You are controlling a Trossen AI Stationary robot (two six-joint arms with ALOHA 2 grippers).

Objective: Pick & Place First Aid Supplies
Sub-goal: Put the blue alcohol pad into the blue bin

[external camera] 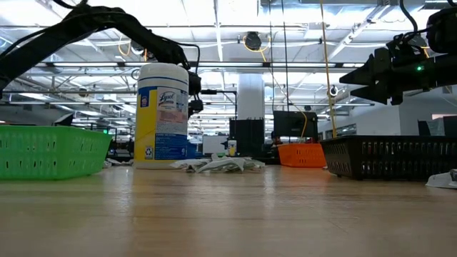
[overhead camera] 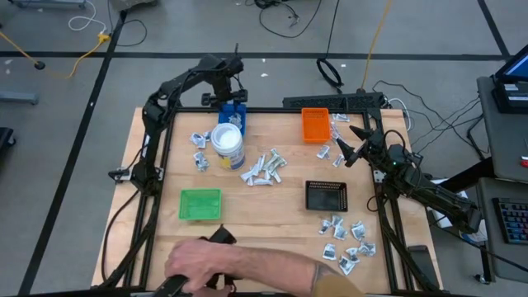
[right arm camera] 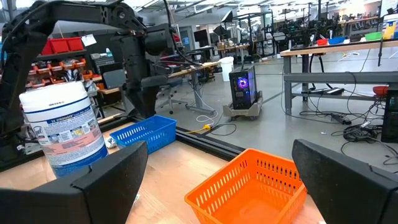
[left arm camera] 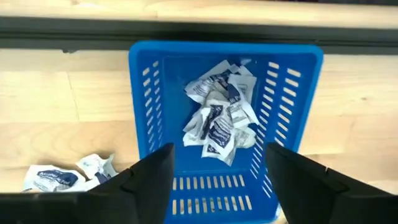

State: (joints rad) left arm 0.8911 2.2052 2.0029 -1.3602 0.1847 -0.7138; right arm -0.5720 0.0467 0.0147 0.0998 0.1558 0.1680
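Over the blue tray [left arm camera: 227, 124] at the far edge of the worktop [overhead camera: 272, 210] hangs the left tool [left arm camera: 217, 180]. Its two fingers are spread apart and hold nothing. Right under it, a heap of small white packets [left arm camera: 219, 121] lies in the tray, all crumpled and pointing every which way. Two more packets [left arm camera: 65, 176] lie on the wood just beside the tray.

The right tool [right arm camera: 217, 186] is spread wide too and empty. It hangs near the orange tray [overhead camera: 314, 124] on the other side.

More packets wait on the worktop: a bunch in the middle [overhead camera: 262, 168] next to the white tub [overhead camera: 228, 145], and a bunch near the front corner [overhead camera: 346, 243]. The middle ones lie mostly slanted, long sides leaning toward the tub.

I think the packets are very light, soft and crinkly. They may slip or stick together. It looks best to pinch one across its short middle, not at the floppy end.

A person's hand [overhead camera: 202, 264] rests at the front edge.
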